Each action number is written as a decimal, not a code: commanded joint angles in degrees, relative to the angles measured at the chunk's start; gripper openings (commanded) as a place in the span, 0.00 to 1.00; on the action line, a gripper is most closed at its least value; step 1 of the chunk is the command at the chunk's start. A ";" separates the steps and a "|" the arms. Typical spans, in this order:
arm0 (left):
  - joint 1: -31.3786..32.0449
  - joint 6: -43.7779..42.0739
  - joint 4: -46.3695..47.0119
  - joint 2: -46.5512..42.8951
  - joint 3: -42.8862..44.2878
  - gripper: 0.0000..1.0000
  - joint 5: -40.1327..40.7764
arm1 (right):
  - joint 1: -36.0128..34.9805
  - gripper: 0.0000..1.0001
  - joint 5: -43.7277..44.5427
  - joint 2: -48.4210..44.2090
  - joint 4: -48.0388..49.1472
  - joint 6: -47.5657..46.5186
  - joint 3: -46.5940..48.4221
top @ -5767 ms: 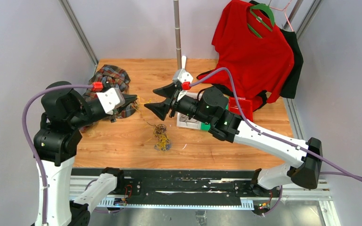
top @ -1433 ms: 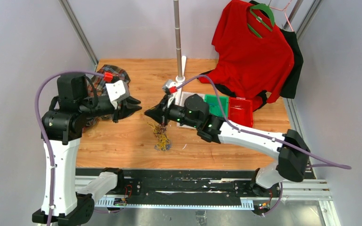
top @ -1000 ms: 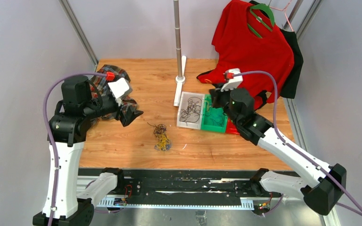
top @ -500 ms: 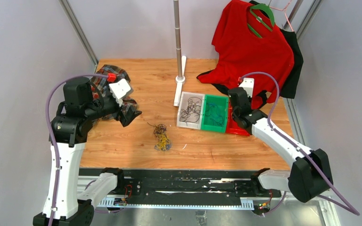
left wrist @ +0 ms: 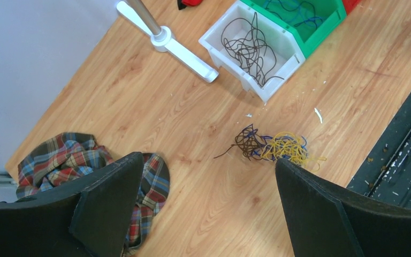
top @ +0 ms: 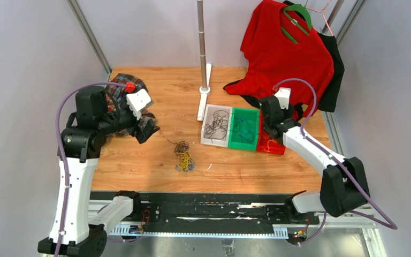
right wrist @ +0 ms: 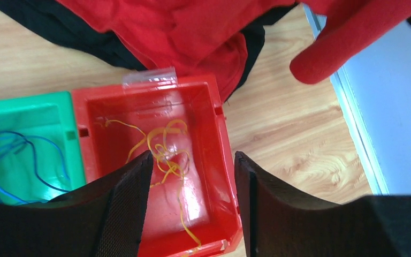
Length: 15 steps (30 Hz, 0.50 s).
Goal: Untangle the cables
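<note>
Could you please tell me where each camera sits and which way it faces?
Top external: above and behind the robot, looking down on the table; left arm and right arm show.
Left wrist: on the left arm, looking down at tangle and white bin; open left pincer shows.
Right wrist: over the red bin, looking in at yellow cables; right pincer shows.
Shared: green bin, in all three.

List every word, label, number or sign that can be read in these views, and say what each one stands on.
No text can be read in any view.
The clear label sleeve on the red bin: no print shows on it.
The green bin and the white bin: no lettering shows on them.
</note>
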State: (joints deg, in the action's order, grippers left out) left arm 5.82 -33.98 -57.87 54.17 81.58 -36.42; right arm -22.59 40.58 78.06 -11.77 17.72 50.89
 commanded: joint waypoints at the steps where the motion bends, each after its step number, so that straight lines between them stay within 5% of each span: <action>1: 0.24 -1.26 -0.93 -0.50 -0.04 0.98 -0.38 | 1.05 0.58 -0.83 -1.77 -0.28 -0.36 3.90; 8: 0.24 -5.90 -0.93 1.75 -5.74 0.98 0.47 | -0.16 0.56 -10.37 -5.12 0.38 0.50 5.95; 15: 1.69 -10.71 -0.83 11.27 -14.82 1.00 -2.45 | -9.64 0.58 -13.22 -9.22 5.33 0.39 4.06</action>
State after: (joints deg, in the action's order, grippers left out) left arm 5.89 -40.49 -58.46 59.81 71.02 -36.91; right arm -26.72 30.00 71.20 -9.85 18.22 55.07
